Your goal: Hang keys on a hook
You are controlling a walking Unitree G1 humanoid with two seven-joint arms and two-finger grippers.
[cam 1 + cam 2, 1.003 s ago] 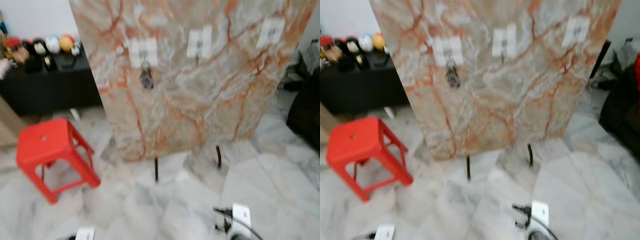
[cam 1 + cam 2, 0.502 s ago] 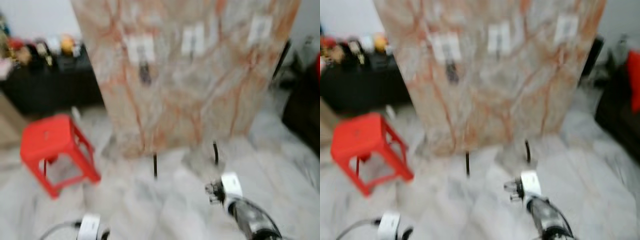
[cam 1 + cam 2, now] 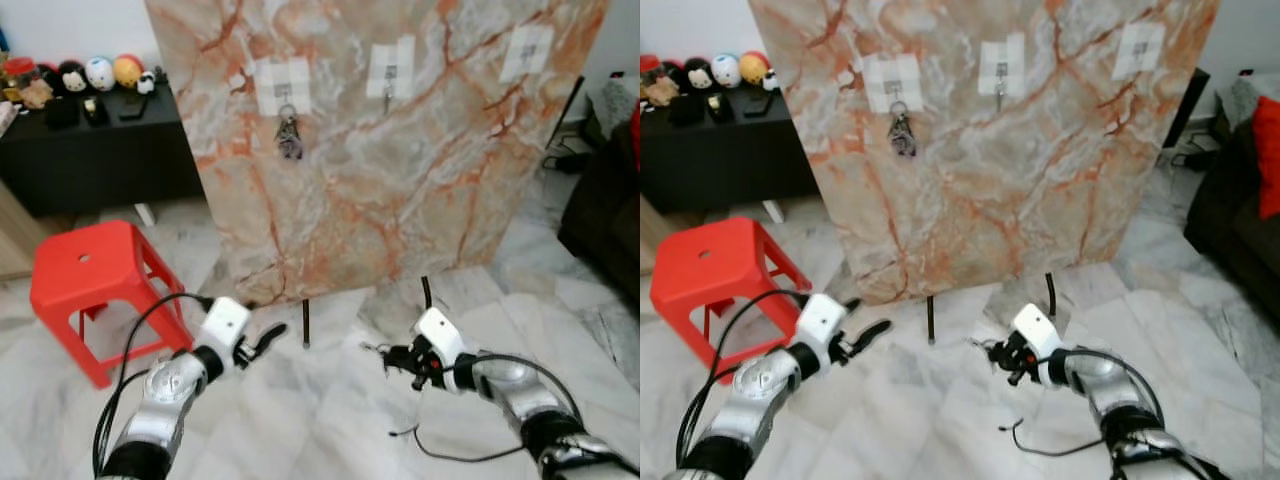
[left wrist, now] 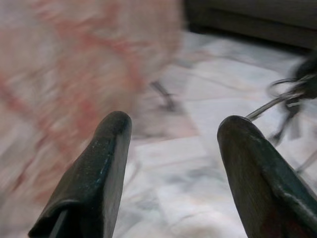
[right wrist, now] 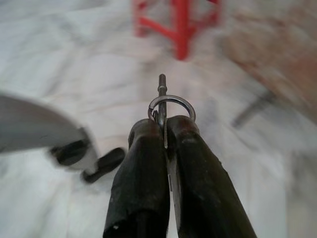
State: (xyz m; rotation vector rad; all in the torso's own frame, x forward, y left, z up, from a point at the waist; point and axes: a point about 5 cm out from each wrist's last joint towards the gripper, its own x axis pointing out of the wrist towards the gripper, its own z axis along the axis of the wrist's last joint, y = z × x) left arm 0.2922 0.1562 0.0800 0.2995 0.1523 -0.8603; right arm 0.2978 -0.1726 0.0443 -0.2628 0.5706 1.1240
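Right gripper (image 3: 992,352) is pinched tight on the keys (image 5: 168,106); in the right wrist view the ring and a key shaft stick out just past the fingertips, ring plane roughly in line with the fingers. Gripper sits low, in front of the foot of the marble board (image 3: 400,180), fingers pointing toward the robot's left, across the floor rather than up at the board. Left gripper (image 3: 262,341) is spread wide and empty, at about the same height, facing the right one. Targets: three hooks high on the board. The left hook (image 3: 286,90) already carries a key bunch (image 3: 289,138); the middle hook (image 3: 389,84) already has a key too; only the right hook (image 3: 527,50) looks free. Key relation: the free hook lies up and forward of the right gripper, well apart from it, the middle hook nearly straight above it. Judgement: the right arm is the one to act; it needs to rise and rotate so the ring faces the hook tip. Risk: ring is small and held close to the fingertips, so clearance at the hook looks tight.
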